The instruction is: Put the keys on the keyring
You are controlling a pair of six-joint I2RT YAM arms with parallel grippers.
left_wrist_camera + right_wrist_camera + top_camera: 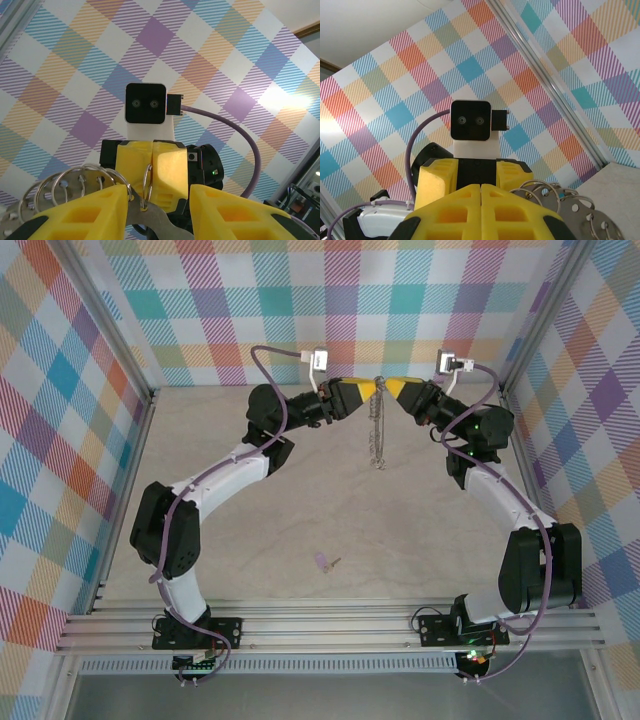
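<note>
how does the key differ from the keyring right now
Place: the key lies on the table near its front edge, untouched; the keyring hangs in the air where the left gripper and right gripper meet.
Size: the key is tiny; the keyring dangles far longer.
Look: the key has a lilac head; the keyring is silvery, with many small rings.
Shared: neither is joined to the other yet.

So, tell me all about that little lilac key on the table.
The key is tiny, with a pale lilac head that looks like plastic and a short grey metal blade pointing right in the top view. It lies flat on the beige table, near the front edge and roughly midway across. Only the table touches it.
</note>
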